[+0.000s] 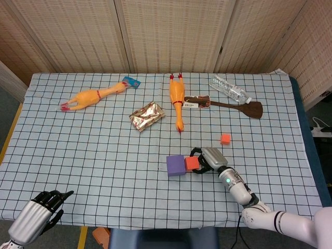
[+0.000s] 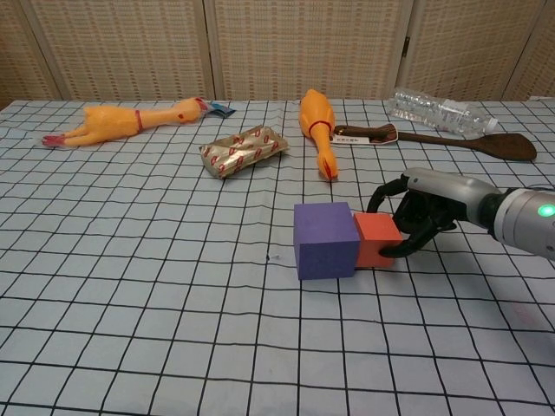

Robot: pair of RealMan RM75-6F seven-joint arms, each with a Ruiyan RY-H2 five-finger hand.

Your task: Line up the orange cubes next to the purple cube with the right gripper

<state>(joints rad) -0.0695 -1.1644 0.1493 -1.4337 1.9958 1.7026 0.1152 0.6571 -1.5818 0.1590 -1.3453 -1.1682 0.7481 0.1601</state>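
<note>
The purple cube (image 1: 176, 165) (image 2: 325, 240) sits on the checked cloth at centre right. An orange cube (image 1: 192, 163) (image 2: 375, 240) stands flush against its right face. My right hand (image 1: 207, 159) (image 2: 425, 208) grips this orange cube from the right, with its fingers curled around the cube's far and near sides. A second, smaller orange cube (image 1: 225, 139) lies alone farther back and to the right; the chest view does not show it. My left hand (image 1: 44, 205) hangs off the table's front left corner, holding nothing, with its fingers loosely apart.
Toward the back lie two rubber chickens (image 1: 93, 97) (image 1: 177, 101), a foil packet (image 1: 147, 115), a wooden spatula (image 1: 228, 105) and a plastic bottle (image 1: 228, 89). The table's right edge (image 1: 303, 145) runs close to my right arm.
</note>
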